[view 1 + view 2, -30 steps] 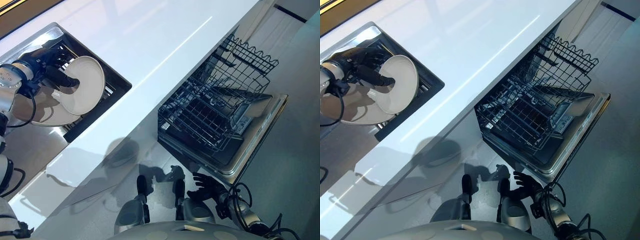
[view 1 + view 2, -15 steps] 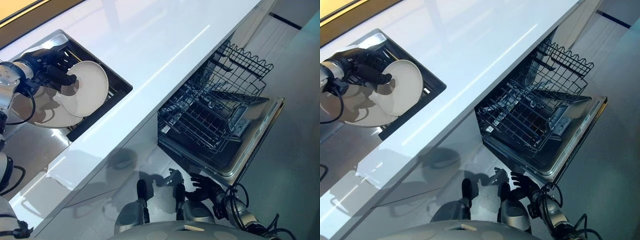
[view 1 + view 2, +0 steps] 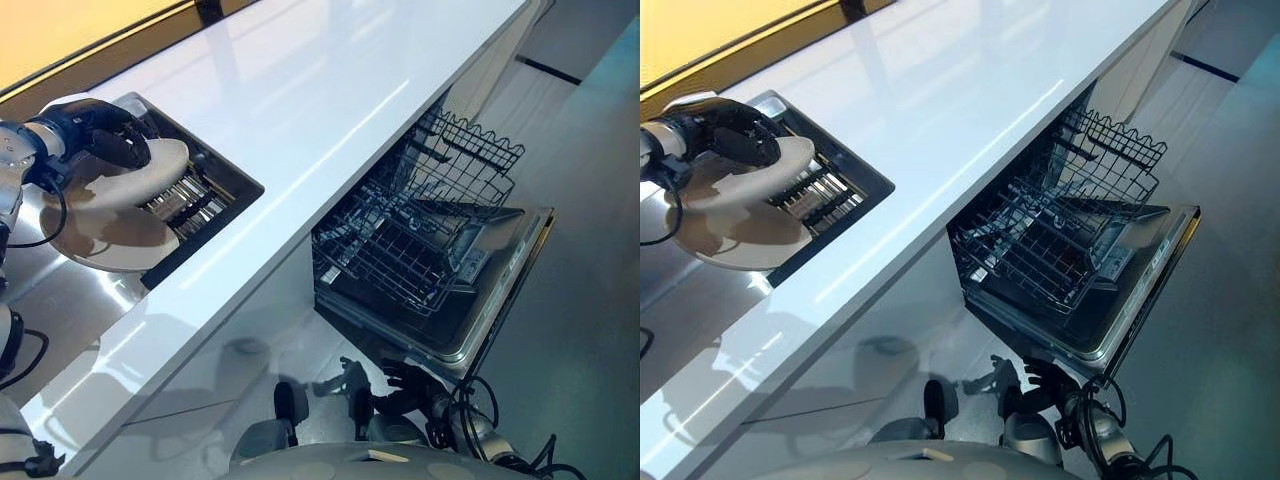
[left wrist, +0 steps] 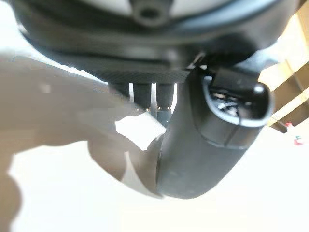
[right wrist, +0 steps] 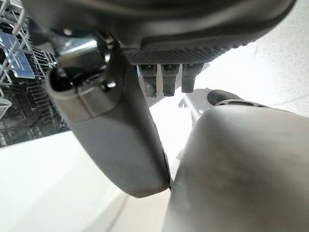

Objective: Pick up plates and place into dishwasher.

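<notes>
Nearest us, our right hand (image 3: 415,385) hangs low by the open dishwasher door (image 3: 500,290), fingers loosely spread and empty, ready to help at the rack (image 3: 415,255). Across the tabletop (image 3: 300,110), our left hand (image 3: 105,140) curls around the rim of a plate (image 3: 130,175), thumb on top, over the sink (image 3: 200,190) and above a second plate (image 3: 100,235). A second ago the held plate lay much flatter, face up toward us; now it is tilted steeply, likely so it clears the sink edge.
</notes>
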Motion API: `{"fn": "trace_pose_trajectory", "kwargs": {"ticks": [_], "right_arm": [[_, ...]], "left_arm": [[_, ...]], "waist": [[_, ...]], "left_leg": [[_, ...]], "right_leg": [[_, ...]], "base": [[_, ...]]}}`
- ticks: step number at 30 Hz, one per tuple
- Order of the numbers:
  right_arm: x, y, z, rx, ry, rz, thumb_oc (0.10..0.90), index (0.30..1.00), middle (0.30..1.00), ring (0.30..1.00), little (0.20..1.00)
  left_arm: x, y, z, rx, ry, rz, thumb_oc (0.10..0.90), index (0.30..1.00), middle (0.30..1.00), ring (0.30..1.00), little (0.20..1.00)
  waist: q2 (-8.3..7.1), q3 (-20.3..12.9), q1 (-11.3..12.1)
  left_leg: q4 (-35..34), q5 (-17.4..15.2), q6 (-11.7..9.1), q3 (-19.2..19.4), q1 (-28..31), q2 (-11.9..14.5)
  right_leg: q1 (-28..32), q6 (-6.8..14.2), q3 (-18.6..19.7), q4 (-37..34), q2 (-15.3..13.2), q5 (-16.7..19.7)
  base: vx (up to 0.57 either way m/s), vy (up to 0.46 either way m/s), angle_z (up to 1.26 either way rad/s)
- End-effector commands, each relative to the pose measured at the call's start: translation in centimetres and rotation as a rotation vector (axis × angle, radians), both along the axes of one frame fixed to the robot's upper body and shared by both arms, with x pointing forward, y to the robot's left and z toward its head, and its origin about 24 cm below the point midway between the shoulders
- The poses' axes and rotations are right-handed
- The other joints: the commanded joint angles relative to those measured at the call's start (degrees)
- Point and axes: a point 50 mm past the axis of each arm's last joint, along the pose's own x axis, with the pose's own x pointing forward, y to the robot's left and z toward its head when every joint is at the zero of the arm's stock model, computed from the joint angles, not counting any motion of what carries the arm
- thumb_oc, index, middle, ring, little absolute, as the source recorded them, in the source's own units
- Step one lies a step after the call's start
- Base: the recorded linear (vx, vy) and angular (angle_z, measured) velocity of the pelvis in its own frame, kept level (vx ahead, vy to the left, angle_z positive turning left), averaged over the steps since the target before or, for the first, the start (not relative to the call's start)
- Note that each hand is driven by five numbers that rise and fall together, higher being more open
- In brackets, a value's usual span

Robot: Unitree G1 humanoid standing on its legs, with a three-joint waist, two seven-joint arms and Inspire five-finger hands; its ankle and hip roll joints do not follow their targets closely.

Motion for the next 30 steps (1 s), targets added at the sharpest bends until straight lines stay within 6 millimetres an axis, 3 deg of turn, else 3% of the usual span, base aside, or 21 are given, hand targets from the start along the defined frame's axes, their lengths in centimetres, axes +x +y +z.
{"fn": "trace_pose_trajectory", "kwargs": {"ticks": [1,6,13,17,22,30], "right_arm": [[-0.2,-1.3,0.5,-0.02,-0.05,0.001,0.8,0.9,0.9,0.9,0.9],[-0.2,-1.3,0.6,-0.016,-0.061,0.005,0.8,0.9,0.9,0.9,0.9],[2.1,-0.5,2.6,0.094,-0.197,-0.012,0.8,0.9,0.9,0.9,0.9],[3.8,0.1,5.3,0.272,-0.32,-0.023,0.8,0.9,0.9,0.9,0.9],[5.6,0.9,9.8,0.638,-0.464,0.005,0.8,0.9,0.9,0.9,0.9],[7.2,1.7,15.7,1.126,-0.464,0.143,0.8,0.9,0.9,0.9,0.9]], "left_arm": [[-0.9,1.3,6.2,-0.009,-0.229,0.061,0.1,0.3,0.3,0.3,0.2],[-0.9,1.2,6.7,0.006,-0.271,0.073,0.1,0.3,0.3,0.3,0.2],[-1.4,0.8,8.7,0.071,-0.416,0.093,0.1,0.3,0.3,0.3,0.2],[-2.1,-0.2,10.7,0.108,-0.55,0.063,0.1,0.3,0.3,0.3,0.2],[-3.0,-1.7,12.8,0.171,-0.702,-0.007,0.1,0.3,0.3,0.3,0.2],[-3.8,-5.0,14.1,0.255,-0.895,-0.142,0.1,0.3,0.3,0.3,0.2]], "waist": [[3.24,-4.6,-0.1],[3.49,-5.2,-0.2],[3.56,-5.5,-0.6],[3.51,-5.7,-1.2],[3.03,-6.3,-2.0],[1.97,-7.5,-2.3]], "left_leg": [[0.1,-6.2,0.4,1.8,2.9,-3.9],[0.1,-6.4,0.3,1.8,3.2,-3.8],[0.1,-6.4,0.2,1.7,3.8,-3.8],[0.1,-6.5,0.3,1.8,4.1,-3.6],[0.1,-6.7,0.2,2.2,4.3,-3.4],[0.1,-7.1,0.2,2.5,4.6,-3.1]], "right_leg": [[-1.5,6.1,2.7,0.1,-0.8,2.4],[-1.0,5.9,2.7,0.1,-0.6,2.0],[-0.4,5.7,2.8,0.1,-0.5,1.9],[-0.2,5.4,3.1,0.1,-0.3,1.8],[-0.1,5.2,3.3,0.2,0.0,1.4],[0.0,5.1,3.3,0.1,0.2,1.2]], "base": [[0.0,-0.02,-0.03],[0.0,-0.009,-0.02],[0.0,0.0,0.0],[0.0,0.0,0.0],[0.0,-0.013,0.0],[0.0,-0.008,0.0]]}}
